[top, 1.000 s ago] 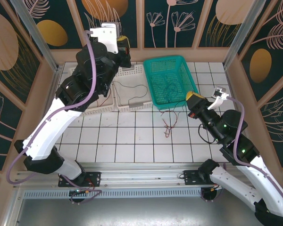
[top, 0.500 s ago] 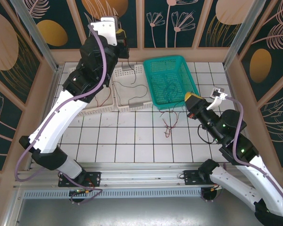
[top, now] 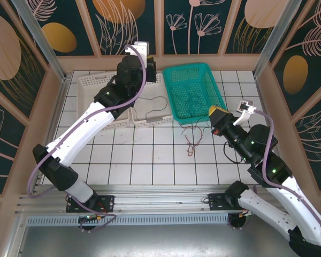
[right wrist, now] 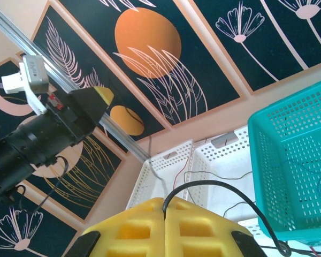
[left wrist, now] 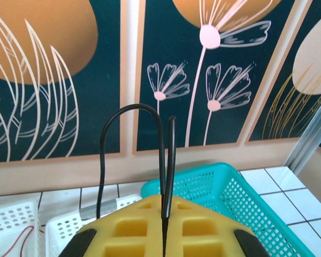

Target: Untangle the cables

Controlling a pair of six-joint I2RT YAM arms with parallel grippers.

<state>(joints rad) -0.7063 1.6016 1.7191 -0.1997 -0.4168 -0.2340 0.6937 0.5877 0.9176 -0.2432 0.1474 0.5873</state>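
My left gripper (top: 147,62) is raised at the back between the white trays and the teal basket. In the left wrist view its yellow jaws (left wrist: 165,217) are shut on a black cable (left wrist: 129,106) that loops up above them. My right gripper (top: 216,114) hovers by the basket's front right corner. Its jaws (right wrist: 164,210) are shut on a black cable (right wrist: 220,183) that arcs away to the right. A red cable (top: 190,142) lies on the tiles in front of the basket. Dark blue cables (top: 193,100) lie inside the basket. A thin dark cable (top: 156,98) crosses the right tray.
The teal basket (top: 174,91) stands at the back centre. Two white perforated trays (top: 96,83) sit left of it; one holds a red wire (left wrist: 22,234). Decorated walls and aluminium posts enclose the table. White tiles lie open in front of the arms.
My left arm has swung right and stretched out, lowering its gripper and carrying it slightly right, towards the basket. The right arm has barely moved.
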